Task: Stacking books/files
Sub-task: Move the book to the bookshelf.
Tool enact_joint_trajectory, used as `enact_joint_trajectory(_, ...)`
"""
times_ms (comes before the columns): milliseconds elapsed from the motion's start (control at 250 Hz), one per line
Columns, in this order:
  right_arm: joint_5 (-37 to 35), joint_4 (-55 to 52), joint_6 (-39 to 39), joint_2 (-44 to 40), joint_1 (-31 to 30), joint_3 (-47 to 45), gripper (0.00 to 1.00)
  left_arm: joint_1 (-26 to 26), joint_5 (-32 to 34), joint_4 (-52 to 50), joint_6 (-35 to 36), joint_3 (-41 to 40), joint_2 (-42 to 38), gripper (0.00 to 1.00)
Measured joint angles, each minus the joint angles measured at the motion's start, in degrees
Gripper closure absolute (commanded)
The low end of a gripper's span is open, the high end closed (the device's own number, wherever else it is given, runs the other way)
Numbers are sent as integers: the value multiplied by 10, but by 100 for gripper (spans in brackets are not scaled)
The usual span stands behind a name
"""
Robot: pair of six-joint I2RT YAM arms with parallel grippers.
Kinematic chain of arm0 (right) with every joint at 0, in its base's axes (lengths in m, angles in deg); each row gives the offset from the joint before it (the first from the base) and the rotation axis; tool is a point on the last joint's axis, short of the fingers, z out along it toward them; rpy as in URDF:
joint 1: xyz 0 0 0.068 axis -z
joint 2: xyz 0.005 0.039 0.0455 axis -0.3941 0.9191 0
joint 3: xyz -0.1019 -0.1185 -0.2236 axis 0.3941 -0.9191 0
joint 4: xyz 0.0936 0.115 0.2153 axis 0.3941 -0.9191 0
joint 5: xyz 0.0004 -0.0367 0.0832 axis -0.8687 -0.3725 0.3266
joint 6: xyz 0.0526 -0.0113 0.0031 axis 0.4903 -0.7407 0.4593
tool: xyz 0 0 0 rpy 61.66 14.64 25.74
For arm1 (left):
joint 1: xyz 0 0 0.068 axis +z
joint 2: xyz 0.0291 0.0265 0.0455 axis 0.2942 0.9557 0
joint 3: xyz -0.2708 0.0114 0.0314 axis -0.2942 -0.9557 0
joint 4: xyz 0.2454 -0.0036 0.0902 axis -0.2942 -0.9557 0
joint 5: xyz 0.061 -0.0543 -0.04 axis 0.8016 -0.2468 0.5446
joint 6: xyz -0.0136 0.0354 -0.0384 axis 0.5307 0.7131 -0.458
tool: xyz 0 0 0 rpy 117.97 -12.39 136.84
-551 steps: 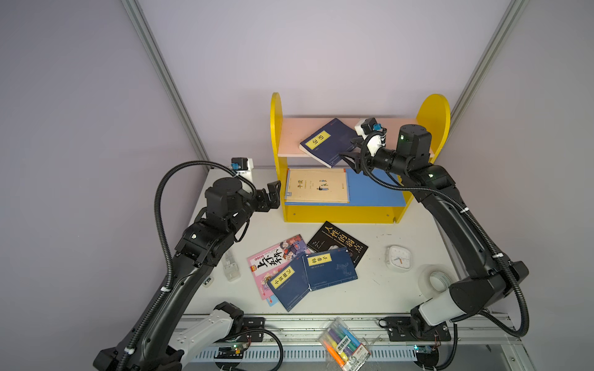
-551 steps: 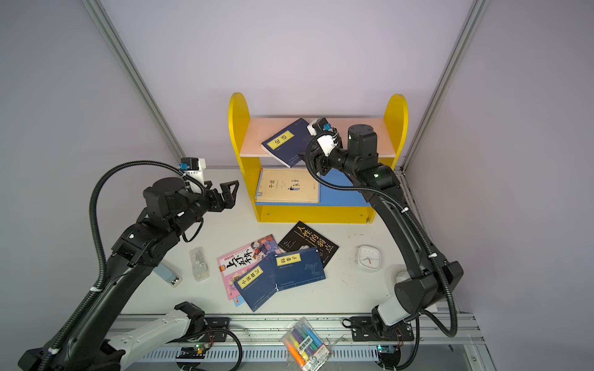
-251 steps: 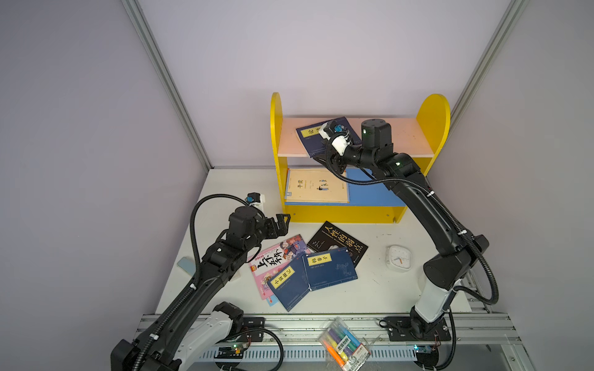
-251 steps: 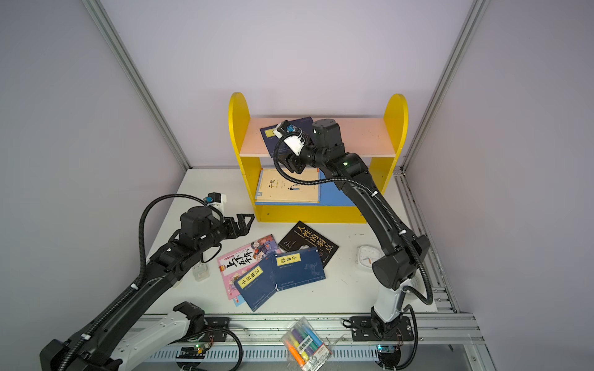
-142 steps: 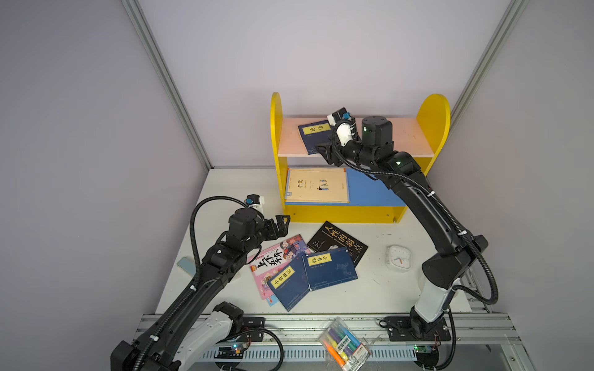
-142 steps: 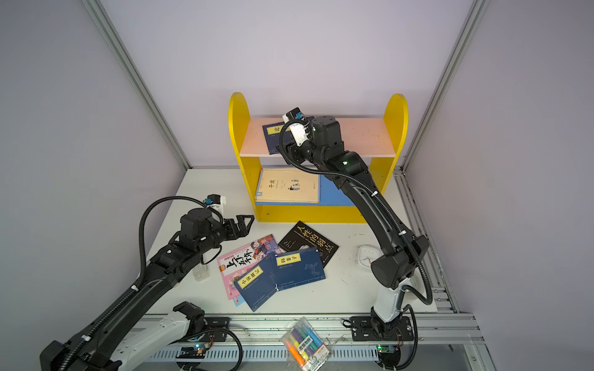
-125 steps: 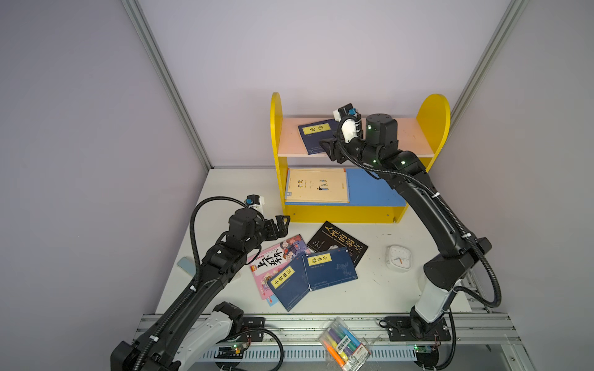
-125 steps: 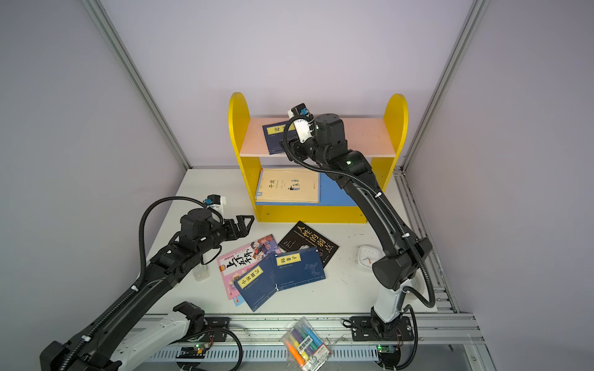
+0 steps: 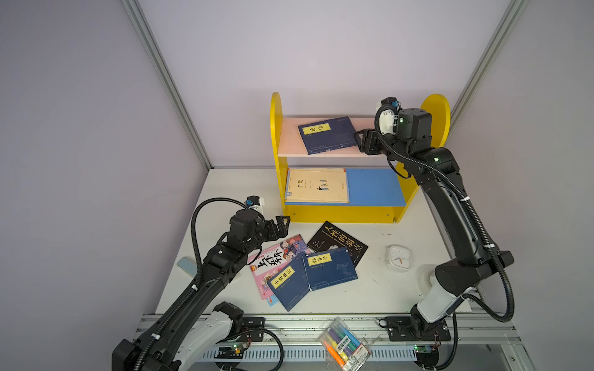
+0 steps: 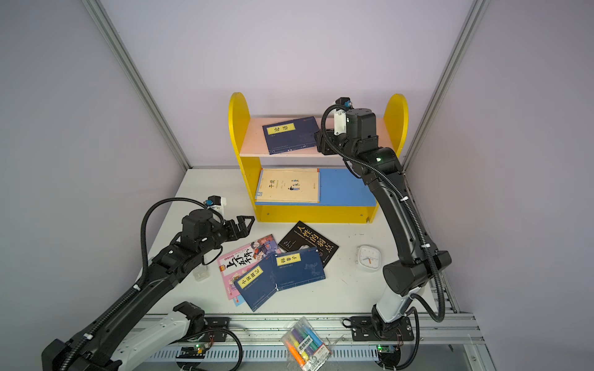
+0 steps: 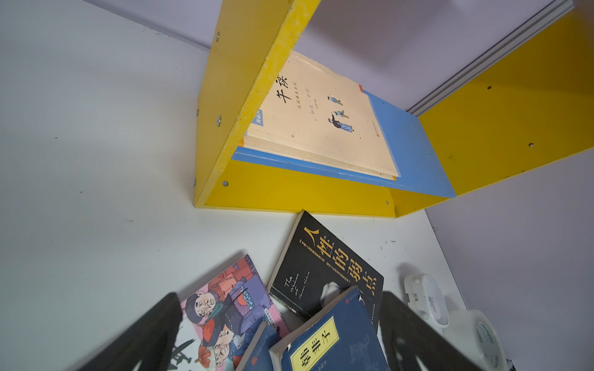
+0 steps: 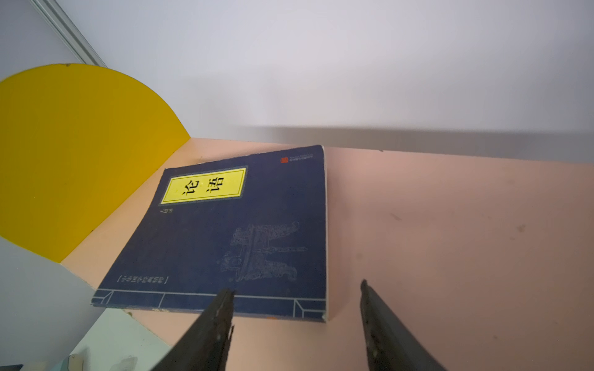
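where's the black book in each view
In a top view: black book on the table, before the yellow shelf.
In a top view: black book there too, navy book over its corner.
Left wrist: black book between shelf and navy book.
Right wrist: not in it.
Landmark: the shelf, in all four.

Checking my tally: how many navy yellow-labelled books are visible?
3. One navy book lies on the pink top shelf; a second and third overlap on the table. Others may hide underneath.
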Motion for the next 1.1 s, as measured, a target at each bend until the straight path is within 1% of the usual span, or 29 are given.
enact_joint_trajectory(148, 25, -28, 4, 23, 1, 33, 41, 0, 0, 4, -5, -2, 0, 2)
enact_joint_trajectory(363, 42, -56, 7, 49, 2, 53, 41, 0, -2, 9, -10, -6, -8, 2)
enact_joint_trajectory(679, 54, -61, 9, 83, 3, 92, 41, 0, 1, 8, -14, -15, -18, 2)
enact_joint_trajectory(935, 75, -50, -14, 91, -3, 92, 42, 0, 7, 8, -14, -17, -19, 2)
enact_joint_trajectory(1098, 75, -43, -33, 95, -16, 90, 43, 0, 13, 8, -14, -17, -19, 2)
